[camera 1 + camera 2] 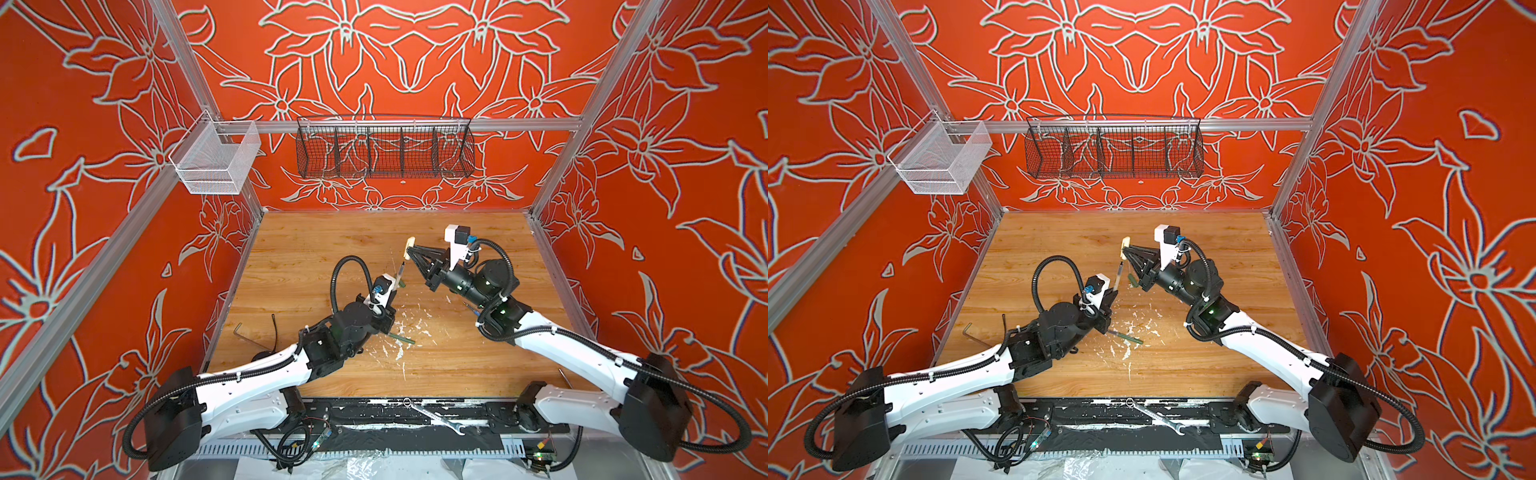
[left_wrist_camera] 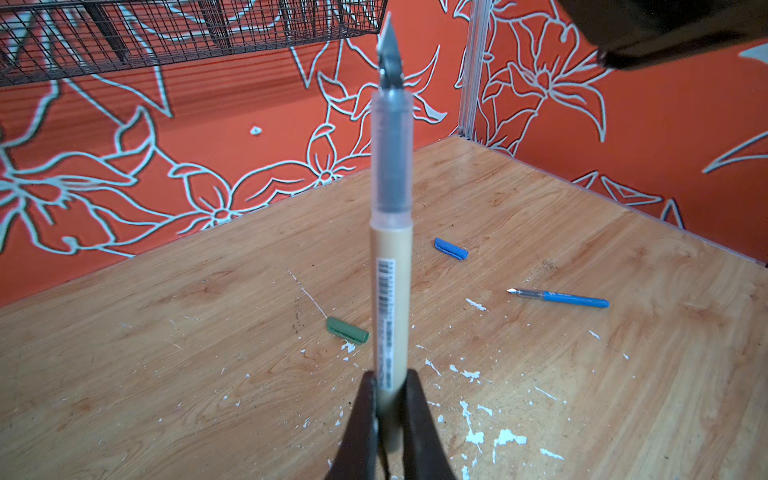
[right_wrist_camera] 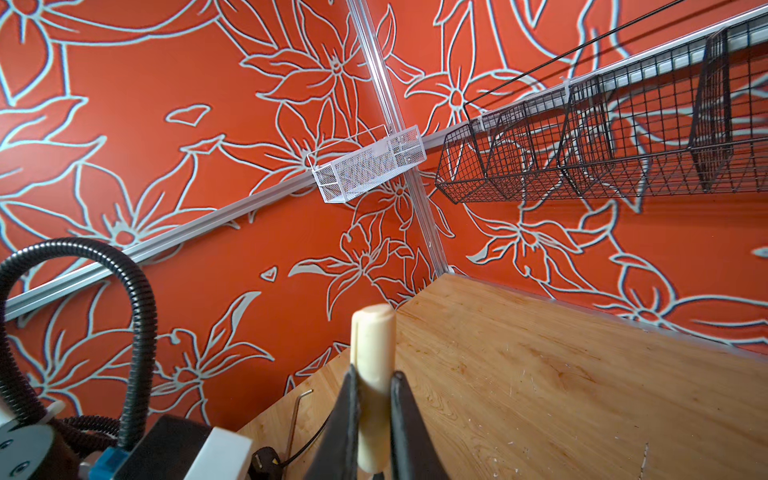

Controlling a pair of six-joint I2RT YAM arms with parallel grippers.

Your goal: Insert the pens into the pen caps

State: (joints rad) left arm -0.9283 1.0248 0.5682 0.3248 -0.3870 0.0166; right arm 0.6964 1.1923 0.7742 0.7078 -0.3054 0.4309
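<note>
The left claw (image 2: 390,384) is pinching the beige pen (image 2: 390,291) near its back end. Both black fingers (image 2: 359,419) are pressing tight on its sides. The pen is sticking straight out of the claw, up off the table (image 2: 166,374), and its dark pointed tip is showing bare. In both top views the pen (image 1: 400,274) is pointing toward the right claw (image 1: 409,250).

The right claw is pinching the beige cap (image 3: 372,345) the same way. Its two fingers (image 3: 409,424) are squeezing one end of the cap, and the rest of it is poking out past them. In a top view the cap (image 1: 1125,245) is hanging in the air just past the pen's tip. It is very near the tip, but the tip is not sitting inside it.

Down on the wood, in the left wrist view, the green cap (image 2: 347,331) is lying close beside the held pen. The blue cap (image 2: 451,248) is lying farther off, and the blue pen (image 2: 561,298) is lying well apart from it. The green pen (image 1: 401,337) is lying among white flecks, partly tucked under the left arm. A bent hex key (image 1: 241,332) is resting near the table's left edge. A silver wrench (image 1: 436,419) is lying on the black strip at the front.
</note>
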